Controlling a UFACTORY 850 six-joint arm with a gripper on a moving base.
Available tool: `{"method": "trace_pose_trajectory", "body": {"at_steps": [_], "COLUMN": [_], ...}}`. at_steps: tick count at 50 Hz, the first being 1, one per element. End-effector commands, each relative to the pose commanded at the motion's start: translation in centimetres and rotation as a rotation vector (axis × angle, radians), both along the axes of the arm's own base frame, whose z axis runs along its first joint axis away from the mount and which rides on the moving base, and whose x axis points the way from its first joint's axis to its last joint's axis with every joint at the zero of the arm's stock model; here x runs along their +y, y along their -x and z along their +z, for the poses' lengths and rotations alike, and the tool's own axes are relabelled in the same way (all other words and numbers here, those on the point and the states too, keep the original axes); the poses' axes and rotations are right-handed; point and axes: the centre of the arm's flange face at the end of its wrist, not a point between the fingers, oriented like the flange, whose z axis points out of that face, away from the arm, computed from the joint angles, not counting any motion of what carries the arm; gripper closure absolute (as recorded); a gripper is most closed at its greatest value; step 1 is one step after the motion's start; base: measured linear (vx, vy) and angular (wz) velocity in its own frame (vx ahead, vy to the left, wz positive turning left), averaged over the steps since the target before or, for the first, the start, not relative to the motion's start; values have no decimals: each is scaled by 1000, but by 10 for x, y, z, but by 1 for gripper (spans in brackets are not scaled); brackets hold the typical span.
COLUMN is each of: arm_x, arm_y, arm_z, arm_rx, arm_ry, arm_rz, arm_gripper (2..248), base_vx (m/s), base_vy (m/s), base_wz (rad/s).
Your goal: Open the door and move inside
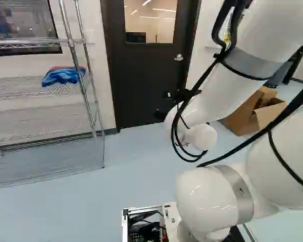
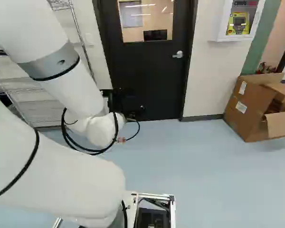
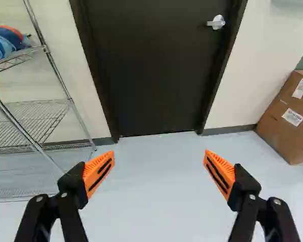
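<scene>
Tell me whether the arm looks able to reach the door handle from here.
Probably not without driving closer: floor lies between the open gripper and the door. The way to the handle looks free; wire rack and box stand to either side.

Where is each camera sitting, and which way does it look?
Left base view: on the base, behind the arm to its left, looking ahead and slightly down at the black door; arm at the right.
Right base view: behind the arm to its right, looking the same way; arm at the left.
Wrist view: on the wrist, looking along the open claw toward the door; both fingers show.
Both base views share the door, its lever handle, wire shelving and cardboard box.
</scene>
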Motion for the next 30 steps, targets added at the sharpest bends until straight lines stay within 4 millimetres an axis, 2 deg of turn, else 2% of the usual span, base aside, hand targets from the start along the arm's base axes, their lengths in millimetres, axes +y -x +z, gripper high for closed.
{"method": "trace_pose_trajectory", "body": {"at_steps": [30], "arm_x": [0], "arm_y": [0], "arm_z": [0], "arm_rx": [0], "arm_ry": [0], "arm_rz": [0], "arm_gripper": [3], "base_vx": [7], "base_vy": [4], "base_wz": [4]}}
